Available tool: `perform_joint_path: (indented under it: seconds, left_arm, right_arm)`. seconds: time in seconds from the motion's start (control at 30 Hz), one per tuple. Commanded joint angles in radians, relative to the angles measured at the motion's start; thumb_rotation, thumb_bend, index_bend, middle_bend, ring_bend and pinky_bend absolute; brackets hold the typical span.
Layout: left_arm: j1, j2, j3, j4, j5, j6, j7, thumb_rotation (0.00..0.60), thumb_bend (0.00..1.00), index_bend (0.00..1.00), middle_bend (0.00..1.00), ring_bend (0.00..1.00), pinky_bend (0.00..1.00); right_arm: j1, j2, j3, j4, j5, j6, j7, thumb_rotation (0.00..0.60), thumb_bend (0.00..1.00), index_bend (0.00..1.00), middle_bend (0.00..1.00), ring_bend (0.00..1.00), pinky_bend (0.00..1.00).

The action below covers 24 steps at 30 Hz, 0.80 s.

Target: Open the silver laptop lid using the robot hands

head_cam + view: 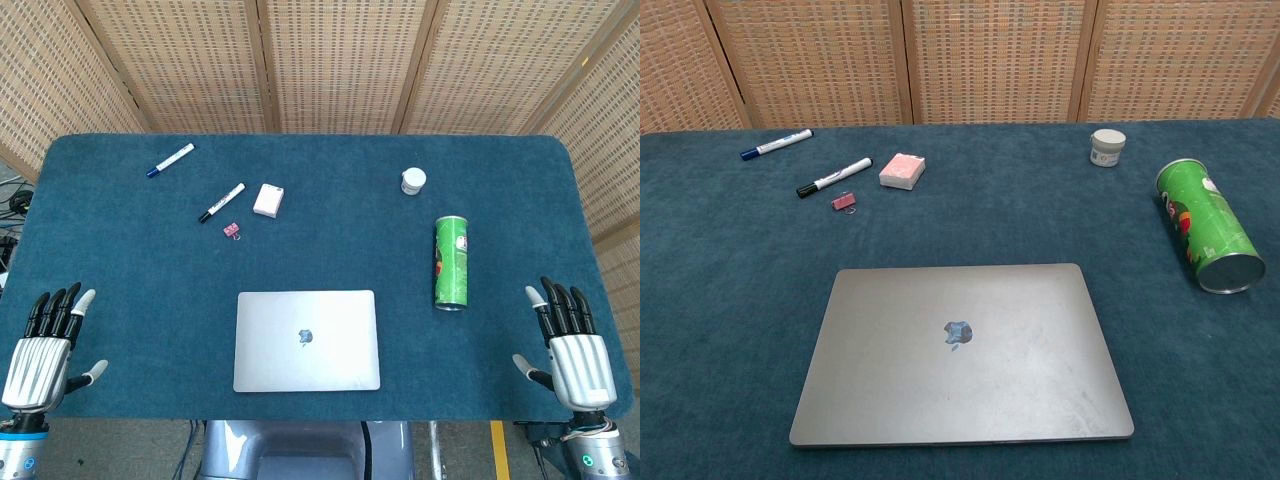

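Observation:
The silver laptop (307, 340) (962, 350) lies flat with its lid closed at the front middle of the blue table, logo facing up. My left hand (45, 345) hovers above the table's front left corner, fingers spread and holding nothing, well left of the laptop. At the front right corner my right hand (568, 345) is likewise spread and holds nothing, far right of the laptop. Neither hand appears in the chest view.
A green chip can (451, 263) (1207, 226) lies on its side right of the laptop. Behind are a white jar (413, 181) (1107, 147), a small white box (268, 200) (902, 170), a pink clip (231, 230) (844, 201) and two markers (221, 202) (834, 177), (171, 160) (776, 144).

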Motion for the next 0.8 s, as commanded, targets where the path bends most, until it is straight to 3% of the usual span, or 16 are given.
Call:
perform_joint_path:
  seconds: [0.03, 0.33, 0.5, 0.7, 0.8]
  left_arm:
    - [0.0, 0.0, 0.0, 0.001, 0.0, -0.001, 0.0, 0.6, 0.08, 0.0, 0.0, 0.0, 0.0]
    - [-0.006, -0.002, -0.001, 0.007, 0.008, -0.006, -0.011, 0.6, 0.1, 0.0, 0.0, 0.0, 0.0]
    - [-0.053, -0.015, 0.029, 0.084, 0.164, -0.006, -0.154, 0.6, 0.09, 0.0, 0.0, 0.0, 0.0]
    - [-0.16, -0.038, 0.059, 0.081, 0.281, -0.154, -0.113, 0.6, 0.09, 0.0, 0.0, 0.0, 0.0]
    - [-0.26, -0.089, 0.063, 0.12, 0.389, -0.227, -0.171, 0.6, 0.1, 0.0, 0.0, 0.0, 0.0]
  right_arm:
    - [0.0, 0.001, 0.0, 0.0, 0.001, -0.001, 0.001, 0.6, 0.0, 0.01, 0.0, 0.0, 0.0]
    - [0.0, 0.002, 0.0, -0.002, 0.005, -0.003, 0.005, 0.6, 0.0, 0.01, 0.0, 0.0, 0.0]
    - [-0.001, 0.008, 0.005, -0.007, 0.013, -0.002, 0.018, 0.6, 0.0, 0.01, 0.0, 0.0, 0.0]
    - [0.002, 0.011, 0.005, -0.013, 0.013, -0.007, 0.022, 0.6, 0.0, 0.01, 0.0, 0.0, 0.0]
    - [0.002, 0.011, 0.003, -0.013, 0.011, -0.007, 0.021, 0.6, 0.0, 0.01, 0.0, 0.0, 0.0]
